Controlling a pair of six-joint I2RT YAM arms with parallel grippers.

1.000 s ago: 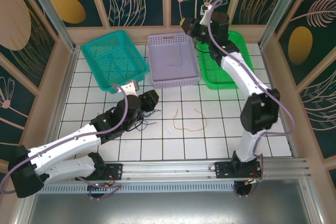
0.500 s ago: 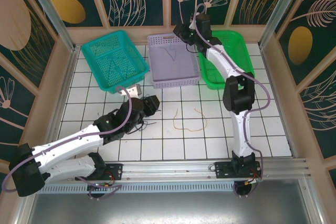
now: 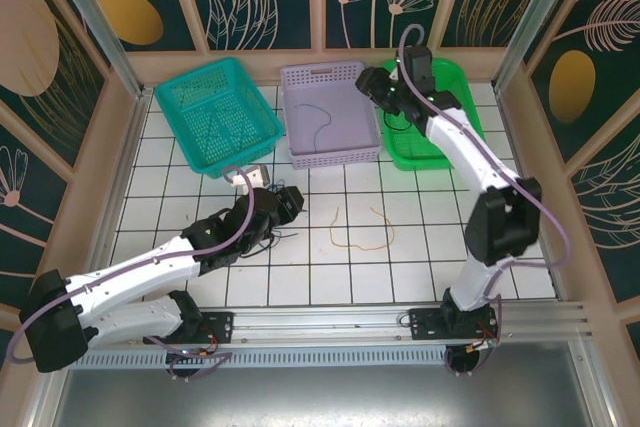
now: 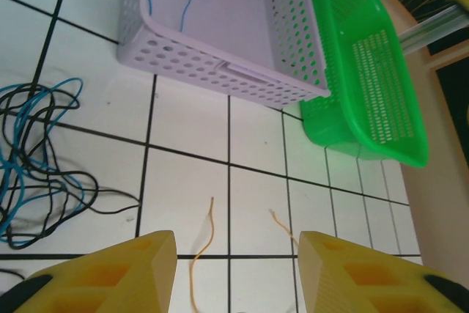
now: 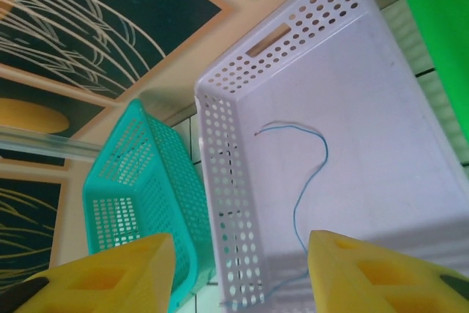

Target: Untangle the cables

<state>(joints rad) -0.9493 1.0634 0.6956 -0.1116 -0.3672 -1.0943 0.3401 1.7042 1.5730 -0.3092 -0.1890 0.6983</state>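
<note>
Over by the back wall, one blue cable [image 3: 320, 125] lies alone in the lilac basket [image 3: 335, 158], with the right hand [image 5: 238, 243] above it, fingers apart and empty. Most of the job remains, I'd say. A black-and-blue tangle [image 4: 40, 170] sits on the white-tiled bench [image 3: 430, 247] just beside the left hand [image 4: 238, 243], which is half open and holds nothing. One orange strand lies loose nearby. Leaf-patterned panels enclose everything.
</note>
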